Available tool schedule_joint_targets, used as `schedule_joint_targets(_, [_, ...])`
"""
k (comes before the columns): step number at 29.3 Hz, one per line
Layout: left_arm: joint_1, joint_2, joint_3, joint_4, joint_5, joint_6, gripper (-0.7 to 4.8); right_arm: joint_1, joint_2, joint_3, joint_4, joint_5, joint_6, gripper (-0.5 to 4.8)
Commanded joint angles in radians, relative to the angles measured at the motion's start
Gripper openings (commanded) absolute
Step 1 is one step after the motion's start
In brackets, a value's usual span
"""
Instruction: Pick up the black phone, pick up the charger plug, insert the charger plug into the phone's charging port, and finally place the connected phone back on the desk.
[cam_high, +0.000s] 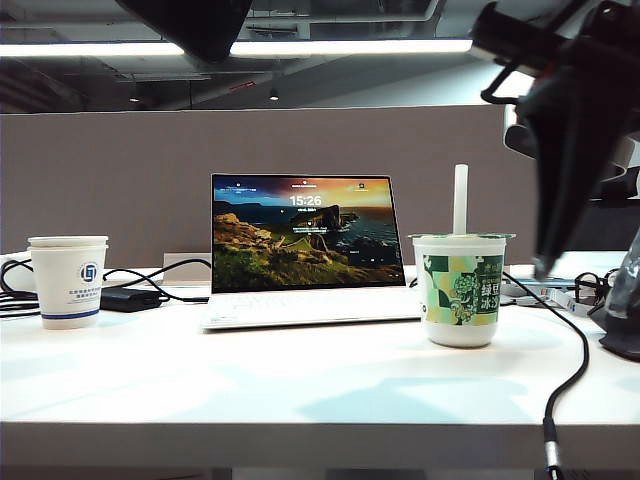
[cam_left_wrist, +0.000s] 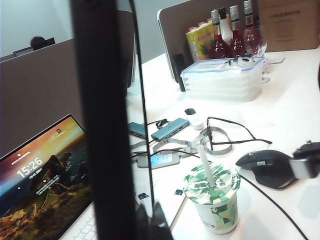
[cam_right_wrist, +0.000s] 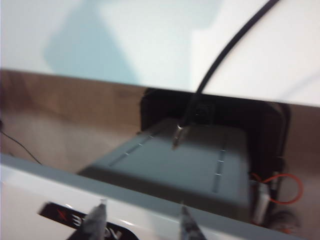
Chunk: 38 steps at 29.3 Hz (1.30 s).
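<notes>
Your left gripper (cam_left_wrist: 132, 225) pinches the phone (cam_left_wrist: 100, 120) upright. Your right gripper (cam_right_wrist: 142, 222), at 2 o'clock in the exterior view, has its fingers spread. The plug (cam_right_wrist: 177, 136) dangles off the desk (cam_high: 300, 400) edge at 5 o'clock.

The exterior camera sits low at the surface (cam_high: 300, 390) edge, facing my laptop (cam_high: 303, 250) and the divider panel (cam_high: 120, 180) at close range. My left wrist camera looks obliquely across the same surface from above; both views share the laptop screen and the green lidded cup (cam_high: 459, 288). My right wrist camera faces downward past the surface edge, close above my right end effector (cam_right_wrist: 142, 220).
</notes>
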<state>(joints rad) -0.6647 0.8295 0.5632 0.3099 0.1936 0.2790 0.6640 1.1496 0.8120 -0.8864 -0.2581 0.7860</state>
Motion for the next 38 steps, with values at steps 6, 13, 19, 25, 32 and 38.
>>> schedule_joint_targets(6, [0.000, -0.005, 0.010, 0.042, 0.002, -0.003, -0.07, 0.000, 0.043, -0.012, 0.080, 0.046, 0.052, 1.81])
schedule_joint_targets(13, [0.000, -0.005, 0.010, 0.042, 0.002, -0.003, -0.06, 0.001, 0.118, -0.012, 0.109, 0.050, 0.051, 1.81])
schedule_joint_targets(19, [0.000, -0.005, 0.010, 0.042, 0.004, -0.003, -0.06, 0.001, 0.179, -0.013, 0.115, 0.051, 0.045, 1.80])
schedule_joint_targets(25, [0.000, -0.005, 0.010, 0.035, 0.004, -0.003, -0.06, 0.003, 0.219, -0.021, 0.141, 0.046, 0.045, 1.80])
schedule_joint_targets(32, [0.000, -0.005, 0.009, 0.021, 0.004, -0.002, -0.06, 0.003, 0.222, -0.064, 0.188, 0.045, 0.050, 1.80])
schedule_joint_targets(38, [0.000, -0.005, 0.009, 0.020, 0.004, -0.002, -0.06, 0.003, 0.222, -0.082, 0.221, 0.047, 0.051, 1.80])
